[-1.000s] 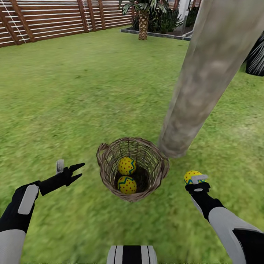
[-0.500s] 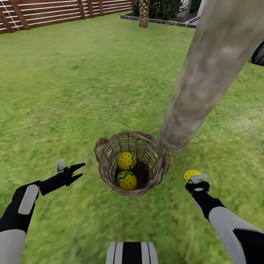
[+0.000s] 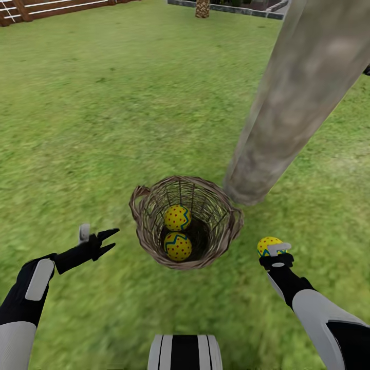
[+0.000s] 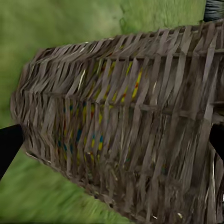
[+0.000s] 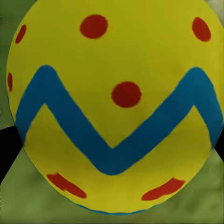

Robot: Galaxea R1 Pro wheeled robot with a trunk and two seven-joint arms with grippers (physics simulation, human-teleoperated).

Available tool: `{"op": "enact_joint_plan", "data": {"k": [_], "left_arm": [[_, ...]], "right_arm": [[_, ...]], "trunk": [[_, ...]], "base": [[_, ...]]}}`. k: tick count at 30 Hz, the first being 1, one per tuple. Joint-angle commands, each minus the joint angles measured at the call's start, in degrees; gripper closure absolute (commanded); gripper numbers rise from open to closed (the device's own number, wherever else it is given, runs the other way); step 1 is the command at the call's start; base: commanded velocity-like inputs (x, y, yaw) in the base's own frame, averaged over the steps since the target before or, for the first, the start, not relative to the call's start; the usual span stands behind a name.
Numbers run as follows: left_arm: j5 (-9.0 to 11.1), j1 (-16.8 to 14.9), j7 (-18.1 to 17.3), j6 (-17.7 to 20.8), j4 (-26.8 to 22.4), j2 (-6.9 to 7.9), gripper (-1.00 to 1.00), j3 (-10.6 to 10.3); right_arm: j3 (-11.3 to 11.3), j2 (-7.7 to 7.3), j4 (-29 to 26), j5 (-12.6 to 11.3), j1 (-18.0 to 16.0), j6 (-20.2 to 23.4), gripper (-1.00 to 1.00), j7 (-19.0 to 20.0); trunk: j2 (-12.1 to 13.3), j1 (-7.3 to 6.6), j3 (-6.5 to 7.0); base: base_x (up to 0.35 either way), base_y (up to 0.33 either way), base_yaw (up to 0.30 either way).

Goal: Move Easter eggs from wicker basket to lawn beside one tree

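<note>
My right gripper (image 3: pixel 271 248) at 4 o'clock, fingers clamped on one egg (image 3: pixel 267 245) and half hiding it, two eggs (image 3: pixel 178 218) deep in the basket (image 3: pixel 149 226) on the lawn (image 3: pixel 103 113), tree (image 3: pixel 288 113) trunk at 1 o'clock with its crown cut off, my left gripper (image 3: pixel 109 242) at 8 o'clock, fingers spread, holding nothing.

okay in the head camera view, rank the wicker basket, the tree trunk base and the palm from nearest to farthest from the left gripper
1. Wicker basket, just beside the left gripper, toward the robot's right.
2. Tree trunk base, beyond the basket.
3. Palm, at the lawn's far edge.
</note>
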Motion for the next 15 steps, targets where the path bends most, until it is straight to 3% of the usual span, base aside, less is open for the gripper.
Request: {"op": "enact_joint_plan", "data": {"k": [1,15], "left_arm": [[-0.19,-0.05,-0.33,0.22,0.05,-0.01,-1.00,0.10],[-0.27,-0.05,-0.33,0.13,-0.14,-0.17,-1.00,-0.02]], "right_arm": [[-0.23,0.04,-0.13,0.63,0.00,0.39,1.00,-0.01],[-0.23,0.04,-0.25,0.74,0.00,0.39,1.00,0.07]], "trunk": [[-0.03,0.01,-0.26],[-0.22,0.37,-3.36]], "base": [[0.000,0.000,0.000],[0.000,0.000,0.000]]}}
